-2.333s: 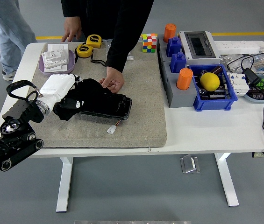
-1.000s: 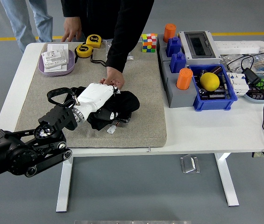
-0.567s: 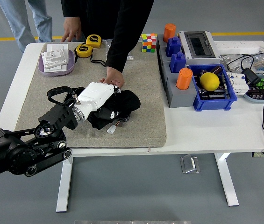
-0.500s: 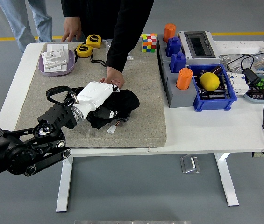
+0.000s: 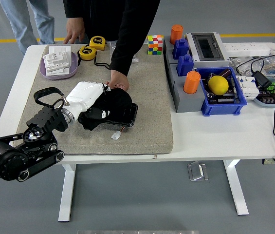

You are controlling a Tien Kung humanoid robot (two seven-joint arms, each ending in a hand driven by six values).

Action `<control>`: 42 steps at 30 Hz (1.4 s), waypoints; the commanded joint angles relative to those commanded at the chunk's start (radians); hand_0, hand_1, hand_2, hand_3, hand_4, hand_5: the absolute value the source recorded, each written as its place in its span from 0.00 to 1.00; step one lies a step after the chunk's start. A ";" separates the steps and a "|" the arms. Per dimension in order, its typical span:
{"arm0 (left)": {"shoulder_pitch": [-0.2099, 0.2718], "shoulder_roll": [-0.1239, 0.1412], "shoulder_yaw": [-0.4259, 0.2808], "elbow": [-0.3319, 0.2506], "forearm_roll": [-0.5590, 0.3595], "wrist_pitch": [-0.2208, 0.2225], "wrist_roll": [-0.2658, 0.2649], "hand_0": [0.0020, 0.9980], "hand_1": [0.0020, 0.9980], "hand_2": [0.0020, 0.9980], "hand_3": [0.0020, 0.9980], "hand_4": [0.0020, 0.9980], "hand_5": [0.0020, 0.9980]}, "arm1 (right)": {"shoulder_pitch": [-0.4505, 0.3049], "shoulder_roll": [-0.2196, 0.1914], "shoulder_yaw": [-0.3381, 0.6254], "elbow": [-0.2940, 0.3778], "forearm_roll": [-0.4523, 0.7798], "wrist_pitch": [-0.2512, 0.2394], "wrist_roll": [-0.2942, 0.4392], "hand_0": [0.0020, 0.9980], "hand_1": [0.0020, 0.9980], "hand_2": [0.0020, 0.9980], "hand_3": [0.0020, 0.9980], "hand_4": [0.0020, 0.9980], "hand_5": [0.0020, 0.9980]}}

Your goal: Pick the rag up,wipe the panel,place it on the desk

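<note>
A black rag lies bunched on a dark flat panel in the middle of the grey mat. My left hand, white-shelled, presses on the rag's left part with its fingers curled into the cloth. A small white connector on a wire sticks out below the panel. A person's hand rests at the panel's far edge, just above the rag. My right arm is out of view.
A purple tray with white cards, two yellow tape measures and a colour cube stand at the back. Grey and blue bins with orange cups and a yellow ball sit right of the mat. Cables lie at the far right.
My left hand has dragged the rag leftward across the panel, uncovering the panel's right end. The person's hand has stayed at the panel's far edge.
</note>
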 joint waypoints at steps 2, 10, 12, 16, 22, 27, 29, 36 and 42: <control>0.005 0.008 -0.011 0.002 0.004 0.001 -0.001 0.30 0.21 0.50 0.56 0.49 0.00 | 0.000 0.000 -0.004 0.000 0.005 0.000 0.001 0.79 0.70 0.72 0.67 1.00 0.50; 0.010 0.048 -0.016 0.012 0.011 0.005 -0.005 0.30 0.21 0.50 0.56 0.49 0.01 | 0.000 0.001 -0.002 0.000 0.007 0.000 0.002 0.79 0.70 0.72 0.67 1.00 0.50; 0.011 0.054 -0.021 0.017 0.011 0.007 -0.008 0.30 0.21 0.50 0.56 0.49 0.01 | 0.000 0.002 -0.002 0.000 0.007 0.000 0.002 0.79 0.70 0.72 0.67 1.00 0.50; 0.001 0.082 -0.031 0.028 0.015 0.010 -0.013 0.30 0.21 0.50 0.56 0.49 0.01 | 0.000 0.004 0.008 0.000 -0.001 -0.001 0.001 0.79 0.70 0.72 0.67 1.00 0.50; 0.004 0.096 -0.063 0.054 0.021 0.016 -0.019 0.30 0.21 0.50 0.56 0.49 0.01 | -0.001 0.005 0.005 0.000 0.004 -0.001 0.004 0.79 0.70 0.72 0.67 1.00 0.50; 0.012 0.102 -0.084 0.076 0.021 0.018 -0.023 0.30 0.21 0.49 0.56 0.49 0.01 | -0.003 0.005 0.007 0.000 0.003 0.000 0.004 0.79 0.70 0.72 0.67 1.00 0.50; 0.015 0.105 -0.091 0.085 0.023 0.020 -0.024 0.30 0.21 0.49 0.56 0.49 0.01 | -0.003 0.005 0.009 0.000 0.003 -0.001 0.004 0.79 0.70 0.72 0.67 1.00 0.50; 0.018 0.112 -0.122 0.105 0.023 0.027 -0.031 0.30 0.21 0.49 0.56 0.49 0.01 | -0.001 0.004 0.002 0.000 0.012 0.000 0.006 0.79 0.70 0.72 0.67 1.00 0.50; 0.019 0.118 -0.123 0.117 0.023 0.033 -0.035 0.30 0.21 0.49 0.55 0.49 0.01 | -0.002 0.005 0.003 0.000 0.014 0.000 0.006 0.79 0.70 0.72 0.67 1.00 0.50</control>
